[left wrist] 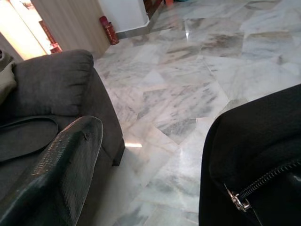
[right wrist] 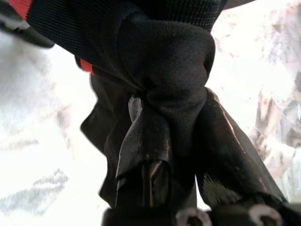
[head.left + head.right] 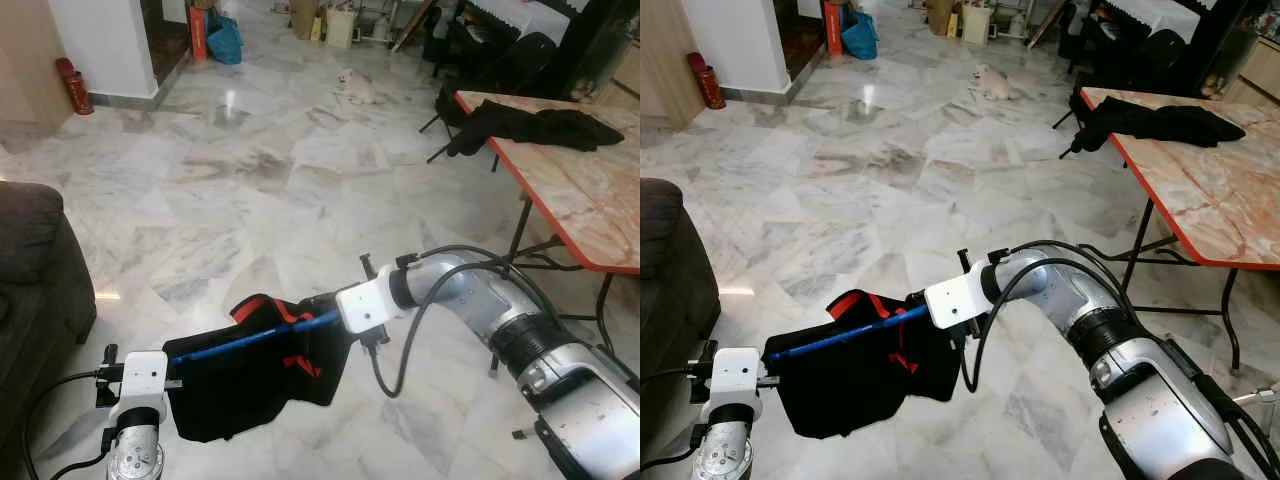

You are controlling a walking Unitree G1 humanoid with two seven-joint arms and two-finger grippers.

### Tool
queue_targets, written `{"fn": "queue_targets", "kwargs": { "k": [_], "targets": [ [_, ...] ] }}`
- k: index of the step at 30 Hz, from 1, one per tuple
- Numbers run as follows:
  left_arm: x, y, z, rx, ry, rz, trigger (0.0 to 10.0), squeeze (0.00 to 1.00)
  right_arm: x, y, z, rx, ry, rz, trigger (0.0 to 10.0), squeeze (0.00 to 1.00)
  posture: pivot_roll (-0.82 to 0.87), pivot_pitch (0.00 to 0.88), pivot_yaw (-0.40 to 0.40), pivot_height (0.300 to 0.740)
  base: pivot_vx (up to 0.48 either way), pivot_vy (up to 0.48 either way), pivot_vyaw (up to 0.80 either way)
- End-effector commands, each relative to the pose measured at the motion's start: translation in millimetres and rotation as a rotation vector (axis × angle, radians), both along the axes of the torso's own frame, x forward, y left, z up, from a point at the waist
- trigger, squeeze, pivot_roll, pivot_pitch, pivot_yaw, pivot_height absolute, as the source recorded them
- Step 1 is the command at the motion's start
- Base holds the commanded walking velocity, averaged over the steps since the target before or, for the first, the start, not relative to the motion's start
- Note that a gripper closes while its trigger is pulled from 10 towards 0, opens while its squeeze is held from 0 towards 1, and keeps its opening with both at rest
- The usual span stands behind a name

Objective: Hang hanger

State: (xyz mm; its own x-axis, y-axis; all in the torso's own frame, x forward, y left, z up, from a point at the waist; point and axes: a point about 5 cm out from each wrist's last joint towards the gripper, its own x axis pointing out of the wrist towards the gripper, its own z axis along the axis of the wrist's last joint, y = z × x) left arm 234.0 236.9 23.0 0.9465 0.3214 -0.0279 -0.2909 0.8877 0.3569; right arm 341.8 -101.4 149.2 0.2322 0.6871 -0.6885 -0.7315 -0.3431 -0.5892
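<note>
The hanger (image 3: pixel 262 335) is a slim blue bar carrying a black garment (image 3: pixel 250 375) with red trim — the cloth droops below the bar in a loose, bunched fold, its red edging showing near the top and at the middle. It is held in the air above the marble floor (image 3: pixel 250 180), spanning the gap between the two arms. The right pincer (image 2: pixel 176 136) is at the bar's right end, buried in the fabric: in the right wrist view its two black fingers (image 2: pixel 146 141) are drawn narrow around a twisted bunch of black cloth, gripping the garment where it wraps the hanger. The left pincer (image 1: pixel 155 155) is at the bar's left end, low and close to the robot's body; the left wrist view shows one textured black finger (image 1: pixel 56 174) on one side and the garment with a metal zipper (image 1: pixel 256 186) on the other, and whether this pincer is closed on anything I cannot tell. A dark grey sofa (image 3: pixel 35 270) stands just beside the left arm. Well apart to the right is a worktop (image 3: pixel 590 200) with a marbled top and orange-red edge on thin black legs, and a second dark piece of clothing (image 3: pixel 530 125) lies heaped at its far end. Far across the floor sits a small pale animal (image 3: pixel 357 85), and a red cylinder (image 3: pixel 73 86) stands by the wall.
</note>
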Motion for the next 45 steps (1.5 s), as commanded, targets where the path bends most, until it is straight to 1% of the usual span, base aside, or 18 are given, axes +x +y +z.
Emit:
{"fn": "queue_targets", "kwargs": {
  "k": [1, 3, 6, 8, 9, 11, 13, 14, 17, 21, 22, 25, 27, 30, 35, 41, 45],
  "targets": [
    [-3.5, 9.4, -4, -0.011, 0.028, 0.050, 10.0, 0.00, 2.1, -18.5, -1, -0.108, -0.018, -0.011, 10.0, 0.00, 0.00, 0.042, -0.107, 0.740, 0.000, 0.000, 0.00],
    [-3.1, 9.2, -4, -0.013, 0.026, 0.053, 10.0, 0.00, 5.9, -21.5, -4, -0.152, -0.064, -0.037, 10.0, 0.00, 0.00, 0.041, -0.108, 0.740, 0.000, 0.000, 0.00],
    [-2.8, 8.0, -4, -0.013, 0.027, 0.051, 10.0, 0.00, 8.8, -25.4, -7, -0.200, -0.102, -0.051, 10.0, 0.00, 0.00, 0.041, -0.107, 0.740, 0.000, 0.000, 0.00],
    [-2.9, 6.8, -4, -0.015, 0.028, 0.049, 10.0, 0.00, 12.8, -28.0, -7, -0.216, -0.130, -0.088, 10.0, 0.00, 0.00, 0.041, -0.107, 0.740, 0.000, 0.000, 0.00],
    [-2.9, 6.8, -4, -0.015, 0.028, 0.049, 10.0, 0.00, 12.8, -28.0, -7, -0.216, -0.130, -0.088, 10.0, 0.00, 0.00, 0.041, -0.107, 0.740, 0.000, 0.000, 0.00],
    [-3.2, 6.5, -5, -0.018, 0.029, 0.050, 10.0, 0.00, 15.9, -31.6, -8, -0.249, -0.159, -0.112, 10.0, 0.00, 0.00, 0.041, -0.107, 0.740, 0.000, 0.000, 0.00],
    [-3.2, 6.4, -5, -0.019, 0.030, 0.050, 10.0, 0.00, 17.6, -32.4, -7, -0.251, -0.177, -0.127, 10.0, 0.00, 0.00, 0.041, -0.107, 0.740, 0.000, 0.000, 0.00],
    [-3.4, 6.1, -5, -0.022, 0.032, 0.047, 10.0, 0.00, 21.4, -32.4, -6, -0.225, -0.194, -0.177, 10.0, 0.00, 0.00, 0.042, -0.109, 0.740, 0.000, 0.000, 0.00],
    [-3.5, 4.3, -6, -0.025, 0.038, 0.041, 10.0, 0.00, 24.3, -31.0, -6, -0.180, -0.190, -0.228, 10.0, 0.00, 0.00, 0.042, -0.108, 0.740, 0.000, 0.000, 0.00],
    [-3.6, 1.5, -8, -0.025, 0.050, 0.026, 10.0, 0.00, 27.5, -32.7, -8, -0.176, -0.216, -0.273, 10.0, 0.00, 0.00, 0.043, -0.107, 0.740, 0.000, 0.000, 0.00],
    [-3.9, 0.2, -9, -0.032, 0.054, 0.015, 10.0, 0.00, 29.7, -32.0, -6, -0.132, -0.208, -0.318, 10.0, 0.00, 0.00, 0.043, -0.107, 0.740, 0.000, 0.000, 0.00],
    [-5.6, -1.9, -12, -0.036, 0.073, -0.003, 10.0, 0.00, 32.7, -31.5, -4, -0.098, -0.202, -0.366, 10.0, 0.00, 0.00, 0.045, -0.106, 0.740, 0.000, 0.000, 0.00],
    [-6.4, -2.6, -13, -0.039, 0.073, -0.004, 10.0, 0.00, 34.1, -29.3, -2, -0.059, -0.183, -0.391, 10.0, 0.00, 0.00, 0.045, -0.106, 0.740, 0.000, 0.000, 0.00],
    [-6.9, -3.0, -13, -0.038, 0.075, -0.007, 10.0, 0.00, 34.1, -27.5, -1, -0.053, -0.190, -0.382, 10.0, 0.00, 0.00, 0.046, -0.105, 0.740, 0.000, 0.000, 0.00],
    [-7.3, -5.3, -15, -0.038, 0.084, -0.024, 10.0, 0.00, 35.6, -25.2, 0, -0.035, -0.184, -0.401, 10.0, 0.00, -0.01, 0.047, -0.105, 0.740, 0.000, 0.000, 0.00],
    [-7.1, -11.2, -16, -0.012, 0.101, -0.073, 10.0, 0.00, 39.6, -29.9, 3, -0.053, -0.208, -0.440, 10.0, 0.00, -0.01, 0.047, -0.105, 0.740, 0.000, 0.000, 0.00],
    [-7.4, -14.8, -18, -0.017, 0.105, -0.085, 10.0, 0.00, 41.0, -33.1, 4, -0.059, -0.212, -0.461, 10.0, 0.00, -0.01, 0.048, -0.106, 0.740, 0.000, 0.000, 0.00]
  ]
}}
